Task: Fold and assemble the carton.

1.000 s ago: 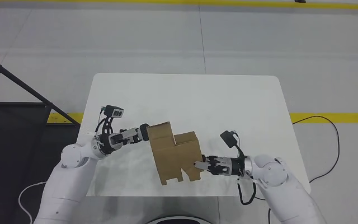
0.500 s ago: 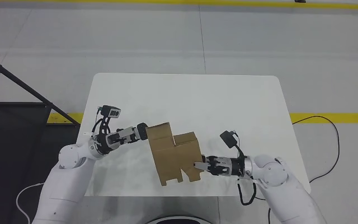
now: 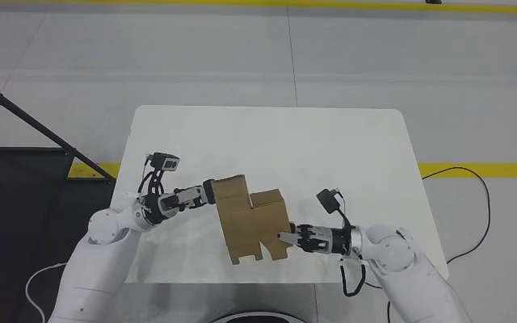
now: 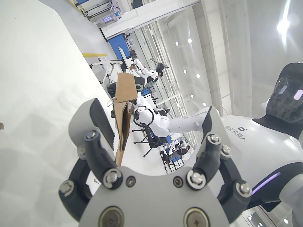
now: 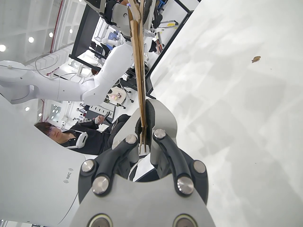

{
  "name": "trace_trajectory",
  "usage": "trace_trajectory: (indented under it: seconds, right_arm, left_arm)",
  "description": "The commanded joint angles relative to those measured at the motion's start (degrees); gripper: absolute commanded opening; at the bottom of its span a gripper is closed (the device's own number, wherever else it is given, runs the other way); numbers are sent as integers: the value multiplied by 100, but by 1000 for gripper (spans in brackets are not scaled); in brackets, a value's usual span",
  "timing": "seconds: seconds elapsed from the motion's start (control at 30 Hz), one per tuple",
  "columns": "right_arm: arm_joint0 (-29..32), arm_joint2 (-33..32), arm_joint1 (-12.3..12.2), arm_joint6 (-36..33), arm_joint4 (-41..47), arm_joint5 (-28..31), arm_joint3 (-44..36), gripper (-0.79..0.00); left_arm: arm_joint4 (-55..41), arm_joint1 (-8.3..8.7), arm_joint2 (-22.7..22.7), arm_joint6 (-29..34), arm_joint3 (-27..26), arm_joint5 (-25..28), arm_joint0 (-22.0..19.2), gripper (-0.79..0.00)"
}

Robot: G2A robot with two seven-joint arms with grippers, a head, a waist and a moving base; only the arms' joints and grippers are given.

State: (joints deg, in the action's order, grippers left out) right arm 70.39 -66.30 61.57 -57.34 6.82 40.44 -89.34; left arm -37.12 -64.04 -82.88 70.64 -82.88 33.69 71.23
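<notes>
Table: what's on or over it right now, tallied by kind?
Carton: 1
Pincers: 2 (left pincer open around the carton's edge, right pincer shut on the carton)
Small brown scrap lying on the tabletop: 1
Total: 4

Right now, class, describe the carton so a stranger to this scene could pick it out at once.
Find the white table, then look between the two arms at its robot-side edge. There is the carton, flattened brown cardboard with a stepped outline. Unlike the tiny brown scrap, it is large and pinched by the right gripper.
</notes>
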Motion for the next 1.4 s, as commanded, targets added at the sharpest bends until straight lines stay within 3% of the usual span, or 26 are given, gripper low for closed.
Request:
trace_trajectory:
  seconds: [0.0, 0.57, 0.67, 0.77, 0.9, 1.23, 1.37]
  right_arm:
    - [10, -6, -9, 9, 2, 6, -2, -785]
    - [7, 25, -83, -15, 133, 97, 15, -785]
    - [-5, 42, -93, -20, 142, 102, 19, -785]
    - [-18, 64, -102, -27, 149, 85, 17, -785]
    - [-39, 99, -112, -24, 135, 69, 24, -785]
    - [-89, 177, -134, -15, 150, 62, 40, -785]
    - [-102, 199, -143, 1, 155, 62, 43, -785]
  left_arm:
    - [170, 6, 40, -30, 2, 25, -16, 0]
    - [1040, 83, 363, -595, 54, 591, -116, -9]
    - [1090, 97, 414, -688, 73, 684, -137, -95]
    - [1142, 111, 470, -744, 101, 739, -165, -265]
    - [1184, 130, 536, -826, 142, 822, -198, -385]
    - [1322, 182, 642, -1000, 191, 995, -235, -443]
    - [1322, 201, 677, -1044, 184, 1039, -249, -517]
